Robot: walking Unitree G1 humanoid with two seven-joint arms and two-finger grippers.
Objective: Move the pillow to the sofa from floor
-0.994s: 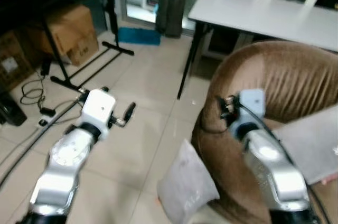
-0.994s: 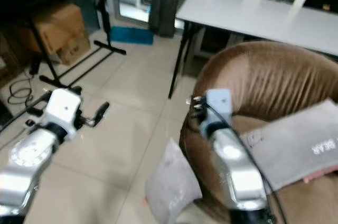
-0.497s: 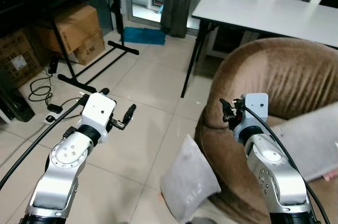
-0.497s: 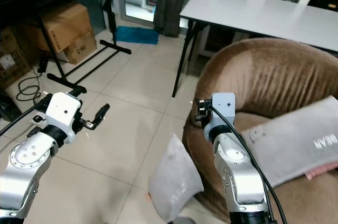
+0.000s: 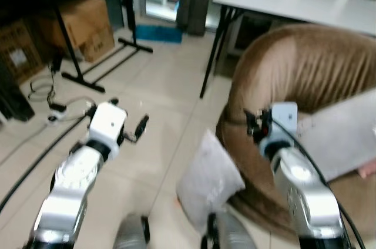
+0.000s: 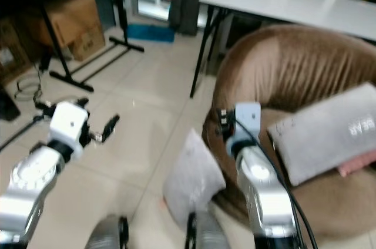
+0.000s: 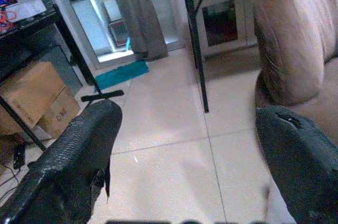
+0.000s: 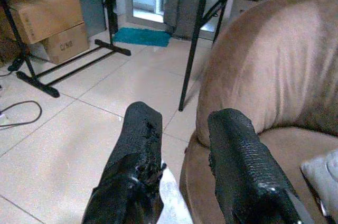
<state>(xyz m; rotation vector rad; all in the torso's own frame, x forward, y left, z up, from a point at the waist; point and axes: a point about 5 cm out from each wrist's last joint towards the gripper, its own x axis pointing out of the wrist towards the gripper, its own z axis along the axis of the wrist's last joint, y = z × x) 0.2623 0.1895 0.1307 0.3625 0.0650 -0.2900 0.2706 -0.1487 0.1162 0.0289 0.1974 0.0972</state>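
Grey pillow (image 5: 210, 174) on floor (image 5: 164, 90), apparently against sofa (image 5: 305, 84)

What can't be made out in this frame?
- Pillow: its lower edge, eye views, hidden behind blurred grey shapes at the bottom edge.
- Sofa: its right side, cut off by the frame edge.
- Print on the grey cushion on the sofa: motion blur, letters unreadable.
- Cardboard box label: too small and blurred.
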